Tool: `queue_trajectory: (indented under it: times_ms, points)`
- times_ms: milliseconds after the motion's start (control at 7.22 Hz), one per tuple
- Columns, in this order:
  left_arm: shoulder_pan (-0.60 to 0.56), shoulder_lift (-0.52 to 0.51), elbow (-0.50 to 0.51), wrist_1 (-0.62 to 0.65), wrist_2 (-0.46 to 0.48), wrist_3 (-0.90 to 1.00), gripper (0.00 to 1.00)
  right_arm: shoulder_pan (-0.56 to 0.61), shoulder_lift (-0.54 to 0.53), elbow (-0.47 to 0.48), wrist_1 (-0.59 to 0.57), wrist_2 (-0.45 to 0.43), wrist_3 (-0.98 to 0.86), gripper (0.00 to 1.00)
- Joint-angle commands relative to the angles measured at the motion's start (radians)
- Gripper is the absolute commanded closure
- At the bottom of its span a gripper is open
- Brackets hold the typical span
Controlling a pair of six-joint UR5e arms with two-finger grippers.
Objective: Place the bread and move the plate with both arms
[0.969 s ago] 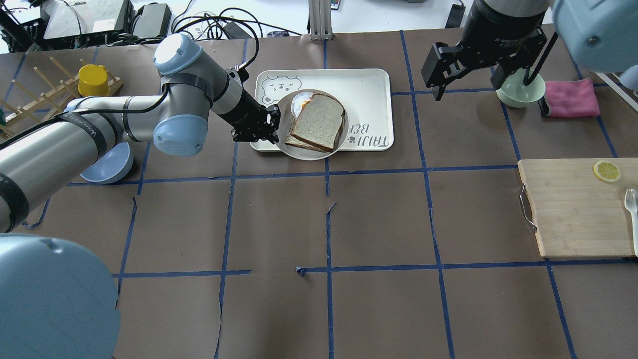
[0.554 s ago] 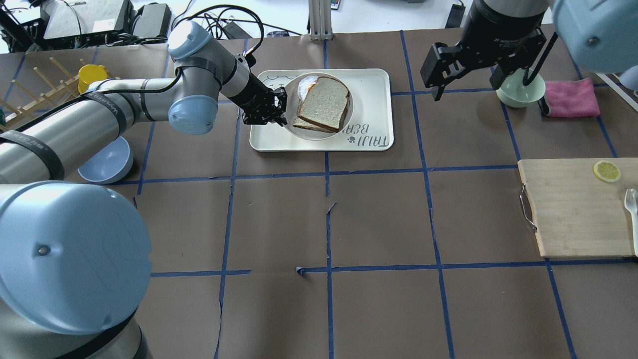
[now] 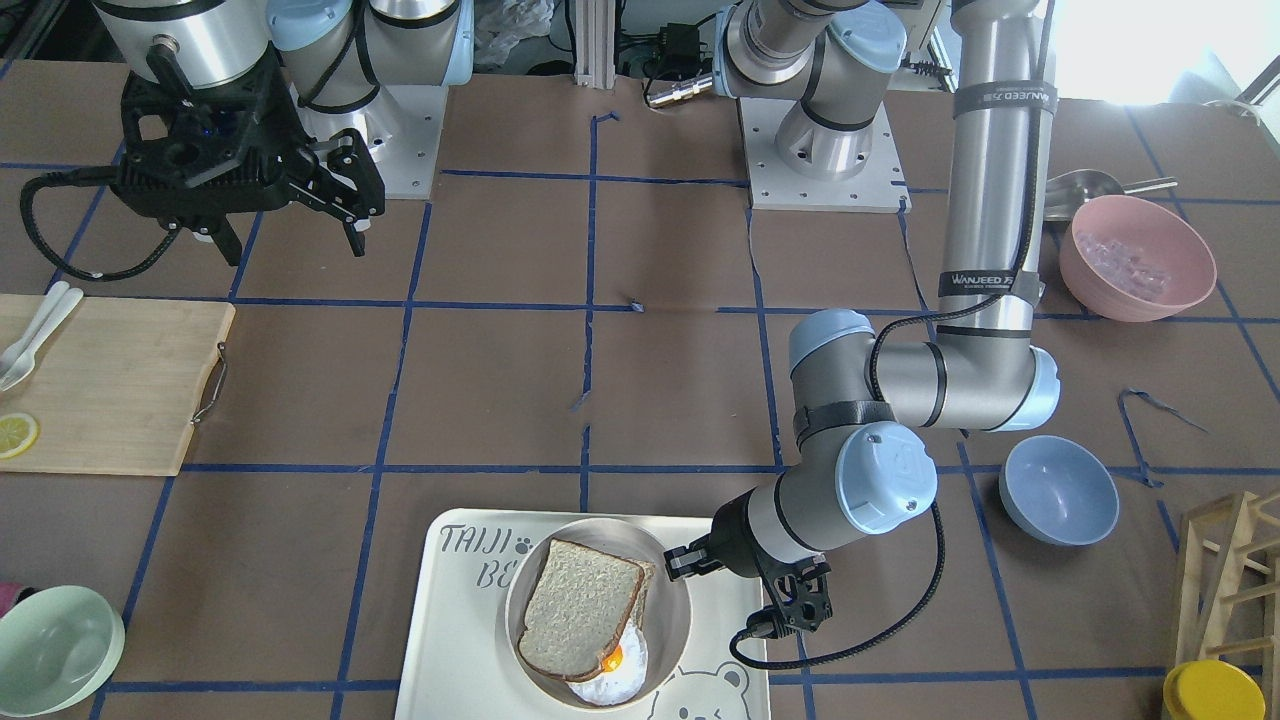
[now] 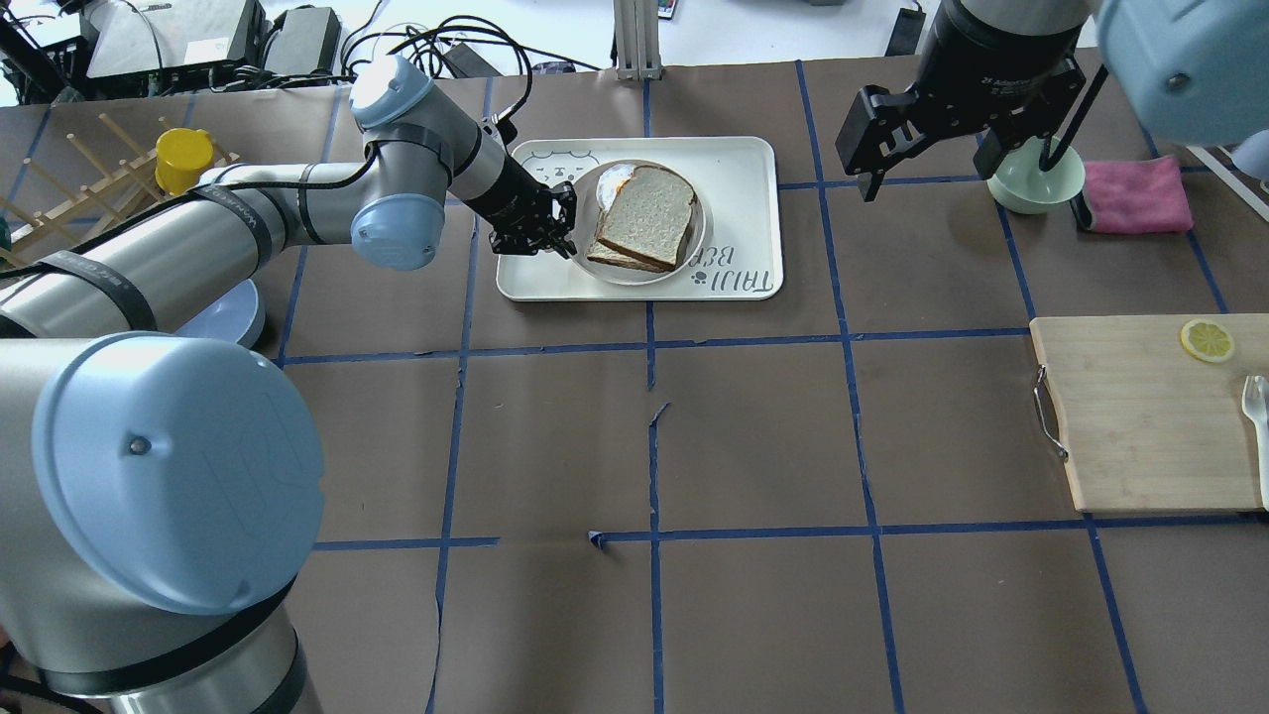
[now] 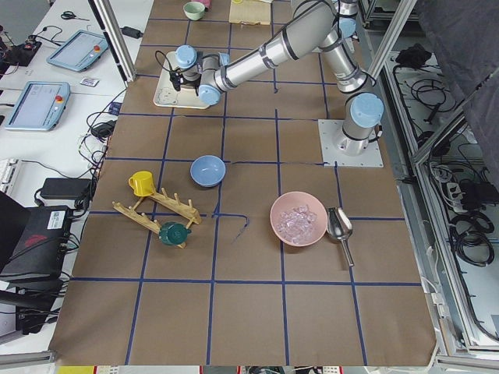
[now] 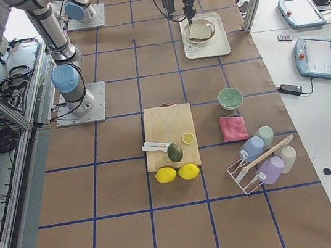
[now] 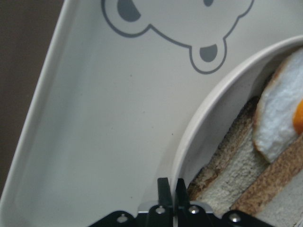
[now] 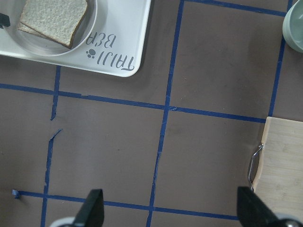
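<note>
Since a second ago, the left arm has drawn the plate from overhanging the near edge of the tray to sit wholly inside it, further from you. The left gripper has its fingers pinched shut on the plate's left rim, so the plate spreads away to their right. The bread lies flat in the plate, on top of a second slice and a fried egg. The right gripper hangs empty with its fingers spread wide above the tabletop, well to the right of the tray. The left arm is therefore by far the nearer. The tray floor is flat, with spare room to the plate's right.
</note>
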Motion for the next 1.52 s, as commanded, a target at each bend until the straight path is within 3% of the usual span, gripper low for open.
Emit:
queue_trajectory:
  times_ms: [0, 831, 1385]
  points:
    - [0.0, 0.022, 0.002, 0.001, 0.008, -0.002, 0.08, 0.0, 0.0, 0.0, 0.0, 0.0, -0.001, 0.0]
    - [-0.027, 0.394, -0.05, -0.424, 0.122, 0.014, 0.0, 0.0, 0.0, 0.002, -0.002, 0.0, -0.001, 0.0]
    - [-0.026, 0.636, -0.061, -0.701, 0.345, 0.143, 0.0, -0.001, 0.003, 0.002, -0.002, -0.002, -0.005, 0.0]
